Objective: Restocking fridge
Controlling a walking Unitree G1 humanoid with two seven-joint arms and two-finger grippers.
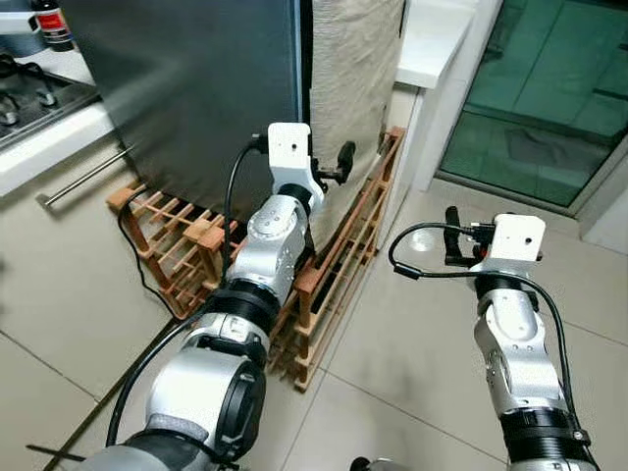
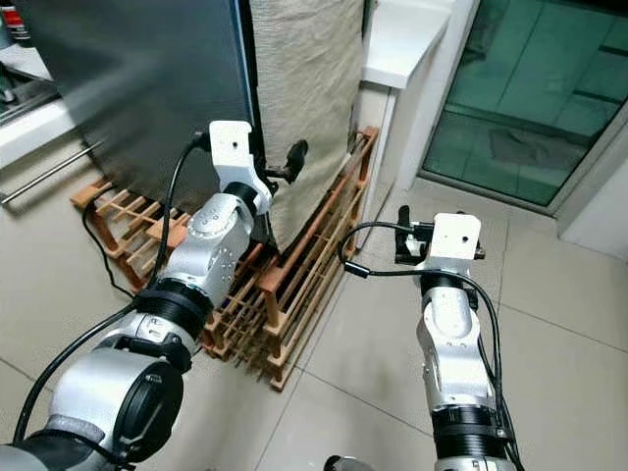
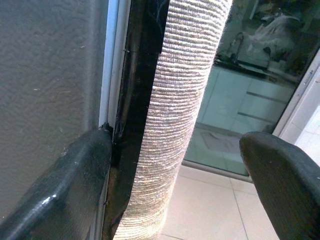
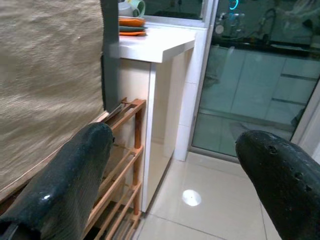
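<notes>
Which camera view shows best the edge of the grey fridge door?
The left wrist view: the fridge door edge runs close up, with one finger of the open left gripper against it. Both eye views show the edge from farther away.

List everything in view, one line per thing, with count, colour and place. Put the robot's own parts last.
Fridge door: one, dark grey, ahead on the left.
Woven cover: one, beige, hanging beside the fridge door's edge.
Wooden racks: orange-brown; count unclear; on the floor at the fridge's foot.
Stove: one, black, far left on the counter.
Countertop: one, white, right of the cover.
Glass door: one, greenish, far right.
Floor tiles: beige, underfoot.
Left end effector: one, black fingers, open, at the fridge door's edge.
Right end effector: one, black fingers, open, raised over the floor.
</notes>
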